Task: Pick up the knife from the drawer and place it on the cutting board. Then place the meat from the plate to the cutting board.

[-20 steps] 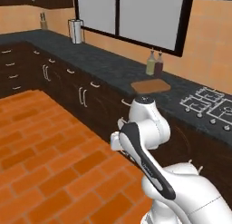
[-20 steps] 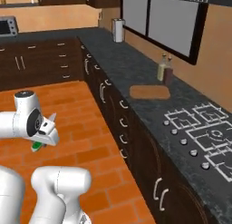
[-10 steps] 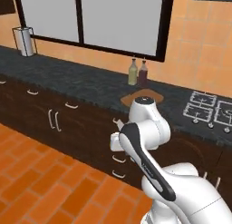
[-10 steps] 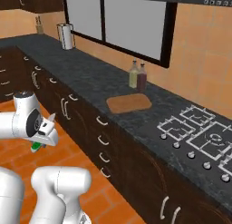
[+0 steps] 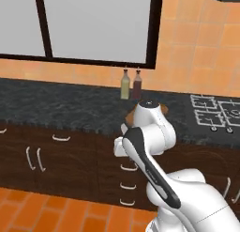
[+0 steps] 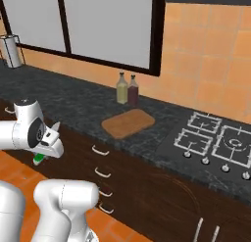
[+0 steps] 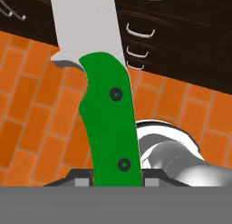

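Fingers [image 7: 116, 180] clamped on smooth green-handled knife [image 7: 108, 114] — pale blade over orange brick floor [image 7: 31, 123]

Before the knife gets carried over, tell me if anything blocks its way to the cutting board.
Nothing visible does. The gripper holds the knife low before the cabinets; the cutting board lies bare, with two bottles behind it, off the path.

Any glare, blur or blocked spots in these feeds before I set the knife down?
Right base view: sharp, evenly lit, cutting board unobstructed. Left base view: sharp, but the arm covers most of the board. Hand view: the knife looms large and crisp, no glare on its blade, hiding much of the floor.
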Robot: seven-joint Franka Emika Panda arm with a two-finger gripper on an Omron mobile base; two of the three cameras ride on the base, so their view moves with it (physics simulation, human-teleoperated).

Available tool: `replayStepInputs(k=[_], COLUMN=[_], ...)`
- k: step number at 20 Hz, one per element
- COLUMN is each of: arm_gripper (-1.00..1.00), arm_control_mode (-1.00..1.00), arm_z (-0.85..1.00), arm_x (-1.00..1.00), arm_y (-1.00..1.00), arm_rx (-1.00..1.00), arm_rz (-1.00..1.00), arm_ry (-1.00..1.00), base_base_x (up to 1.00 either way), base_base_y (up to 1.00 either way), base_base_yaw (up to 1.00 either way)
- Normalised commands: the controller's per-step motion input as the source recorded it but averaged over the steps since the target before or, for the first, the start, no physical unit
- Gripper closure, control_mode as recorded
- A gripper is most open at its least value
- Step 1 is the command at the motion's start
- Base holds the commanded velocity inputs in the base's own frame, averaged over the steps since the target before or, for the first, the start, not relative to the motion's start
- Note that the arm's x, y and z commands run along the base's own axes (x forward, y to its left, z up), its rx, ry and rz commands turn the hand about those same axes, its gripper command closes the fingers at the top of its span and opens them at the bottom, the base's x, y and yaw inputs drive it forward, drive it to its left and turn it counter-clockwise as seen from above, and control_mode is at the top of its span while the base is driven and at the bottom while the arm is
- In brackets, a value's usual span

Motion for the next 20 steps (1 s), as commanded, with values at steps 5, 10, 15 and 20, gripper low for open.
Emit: replayStepInputs(k=[5,10,15,20], arm_gripper=[1.00,1.00,1.00,1.00], arm_control_mode=[1.00,1.00,1.00,-1.00], arm_z=[0.00,0.00,0.00,0.00], arm_x=[0.00,0.00,0.00,0.06], arm_y=[0.00,0.00,0.00,0.00], arm_rx=[0.00,0.00,0.00,0.00], arm_rz=[0.00,0.00,0.00,0.00], arm_ry=[0.00,0.00,0.00,0.00], base_base_x=[0.91,0.43,0.46,0.21], base_base_y=[0.29,0.06,0.21,0.06], base_base_yaw=[-0.50,-0.42,-0.29,-0.07])
